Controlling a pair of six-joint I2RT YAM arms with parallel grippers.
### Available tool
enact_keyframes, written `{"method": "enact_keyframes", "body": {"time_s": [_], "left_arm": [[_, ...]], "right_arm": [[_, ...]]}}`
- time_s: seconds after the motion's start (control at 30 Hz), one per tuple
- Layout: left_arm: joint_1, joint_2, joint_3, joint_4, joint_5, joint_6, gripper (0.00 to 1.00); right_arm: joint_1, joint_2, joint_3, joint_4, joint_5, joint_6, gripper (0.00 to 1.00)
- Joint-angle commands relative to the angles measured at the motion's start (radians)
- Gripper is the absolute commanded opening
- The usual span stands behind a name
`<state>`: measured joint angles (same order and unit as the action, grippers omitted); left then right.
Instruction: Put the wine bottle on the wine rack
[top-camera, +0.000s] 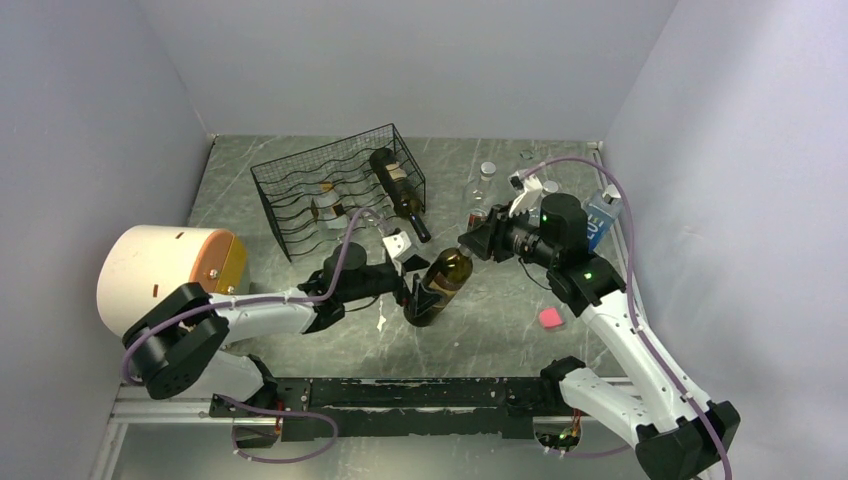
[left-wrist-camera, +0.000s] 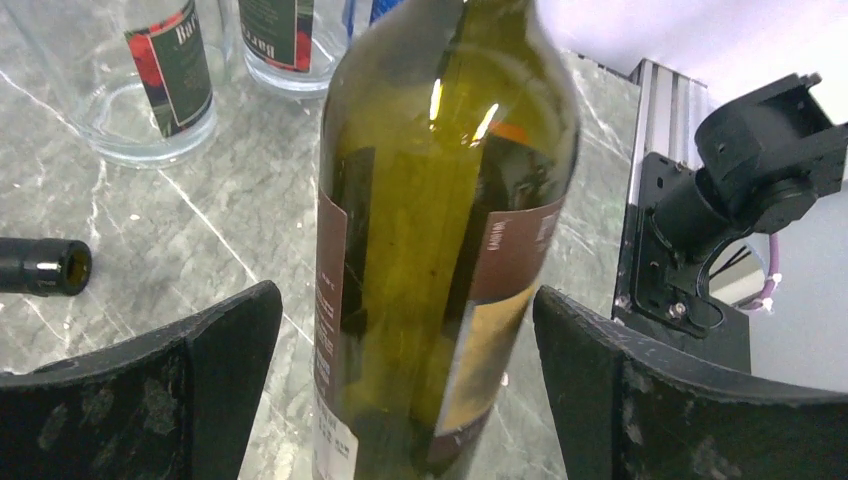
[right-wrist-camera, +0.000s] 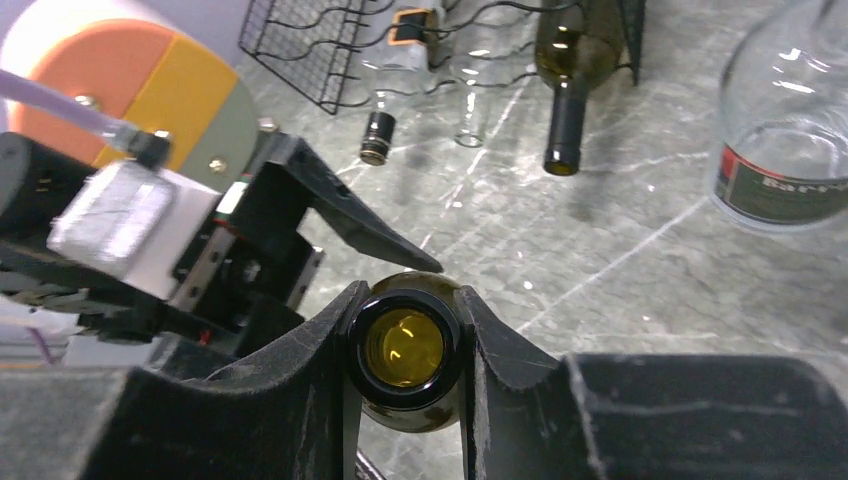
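Note:
The wine bottle (top-camera: 440, 285) is olive-green glass with a brown and gold label, held tilted just above the table's middle. My right gripper (top-camera: 470, 240) is shut on its neck; in the right wrist view the fingers (right-wrist-camera: 320, 350) pinch just below the open mouth (right-wrist-camera: 405, 347). My left gripper (top-camera: 412, 293) stands open around the bottle's body (left-wrist-camera: 440, 200), with a gap showing on each side between its fingers (left-wrist-camera: 215, 350) and the glass. The black wire wine rack (top-camera: 330, 190) sits at the back left, holding a dark bottle (top-camera: 400, 190) and a clear one (top-camera: 325, 205).
A cream cylinder with an orange and yellow face (top-camera: 165, 275) lies at the left. Clear glass bottles (top-camera: 487, 180) and a blue carton (top-camera: 600, 215) stand at the back right. A pink block (top-camera: 549, 318) lies near the right arm. Grey walls close in three sides.

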<state>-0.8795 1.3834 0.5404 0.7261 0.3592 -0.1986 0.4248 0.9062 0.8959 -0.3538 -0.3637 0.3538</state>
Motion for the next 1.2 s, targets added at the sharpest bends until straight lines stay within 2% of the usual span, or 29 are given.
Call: {"method": "enact_keyframes", "body": {"time_s": [0.0, 0.23, 0.33, 0.37, 0.43, 0.5, 0.6, 0.63, 0.67, 0.73, 0.77, 0.8, 0.93, 1.03, 1.17], "left_arm": [[0.002, 0.032, 0.000, 0.024, 0.054, 0.036, 0.99], [0.002, 0.054, -0.010, 0.055, 0.108, 0.057, 0.95], [0.001, 0.042, -0.025, 0.100, 0.141, 0.058, 0.87], [0.002, 0.035, -0.029, 0.112, 0.153, 0.062, 0.82], [0.002, 0.027, -0.034, 0.128, 0.196, 0.080, 0.61], [0.001, 0.014, -0.037, 0.128, 0.236, 0.092, 0.50], [0.001, -0.005, -0.043, 0.127, 0.256, 0.118, 0.16], [0.001, -0.010, -0.040, 0.118, 0.251, 0.132, 0.08], [0.000, -0.018, -0.036, 0.106, 0.246, 0.146, 0.07], [0.001, -0.035, -0.022, 0.074, 0.228, 0.191, 0.07], [0.001, -0.046, -0.015, 0.061, 0.210, 0.212, 0.07], [0.001, -0.060, -0.004, 0.048, 0.197, 0.232, 0.07], [0.000, -0.129, 0.046, -0.038, 0.204, 0.344, 0.07], [-0.002, -0.165, 0.078, -0.108, 0.186, 0.455, 0.07], [-0.018, -0.202, 0.109, -0.185, 0.077, 0.673, 0.07]], "right_arm": [[-0.006, -0.013, 0.012, 0.165, -0.138, 0.061, 0.00], [-0.006, -0.038, -0.001, 0.170, -0.219, 0.059, 0.00], [-0.006, -0.042, -0.006, 0.157, -0.235, 0.056, 0.00], [-0.006, -0.041, -0.006, 0.151, -0.242, 0.057, 0.00], [-0.005, -0.044, -0.003, 0.140, -0.251, 0.059, 0.00], [-0.006, -0.047, 0.005, 0.133, -0.263, 0.068, 0.00], [-0.006, -0.055, 0.011, 0.119, -0.275, 0.076, 0.00], [-0.005, -0.055, 0.016, 0.108, -0.273, 0.074, 0.06], [-0.006, -0.055, 0.021, 0.092, -0.265, 0.067, 0.17], [-0.006, -0.058, 0.026, 0.063, -0.233, 0.055, 0.46], [-0.006, -0.064, 0.028, 0.045, -0.211, 0.046, 0.56], [-0.006, -0.067, 0.034, 0.025, -0.190, 0.034, 0.61], [-0.006, -0.078, 0.095, -0.069, -0.132, -0.004, 0.71], [-0.006, -0.093, 0.150, -0.112, -0.120, -0.023, 0.74], [-0.006, -0.105, 0.210, -0.167, -0.081, -0.052, 0.76]]}}
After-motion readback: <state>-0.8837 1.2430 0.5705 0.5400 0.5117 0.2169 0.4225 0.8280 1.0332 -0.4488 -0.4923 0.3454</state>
